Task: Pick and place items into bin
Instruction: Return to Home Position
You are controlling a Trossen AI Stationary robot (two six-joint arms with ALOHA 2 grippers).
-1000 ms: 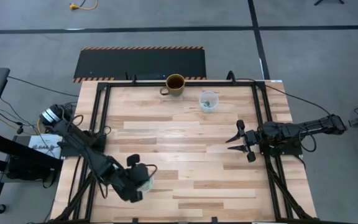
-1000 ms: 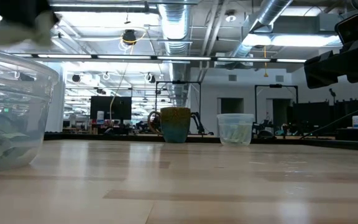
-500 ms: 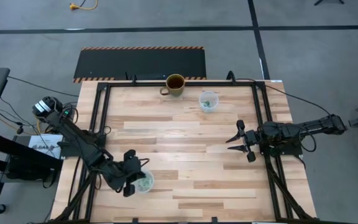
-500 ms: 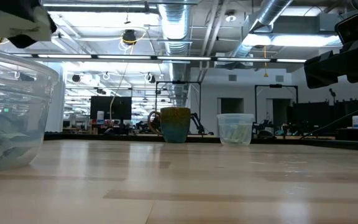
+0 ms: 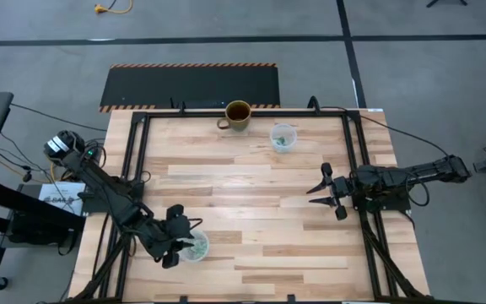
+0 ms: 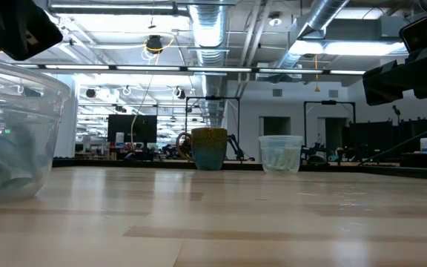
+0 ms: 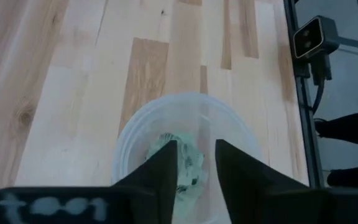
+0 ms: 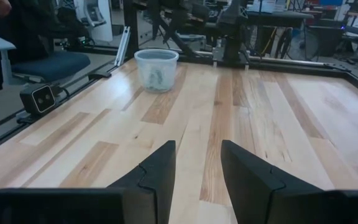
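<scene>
The left gripper [image 5: 178, 239] is held just above the transparent bin [image 5: 197, 247], which stands by the table [image 5: 251, 186] edge opposite the mug [image 5: 238, 114], toward the left corner. Its fingers are slightly parted with nothing gripped, and the mint-green stevia packets [image 7: 191, 162] are seen heaped inside the bin, though their number cannot be made out. The right gripper [image 5: 321, 192] is parked at the right edge, spread and empty. For the return home, the left gripper is best raised straight up clear of the rim before being drawn back, so that the light bin is not nudged.
</scene>
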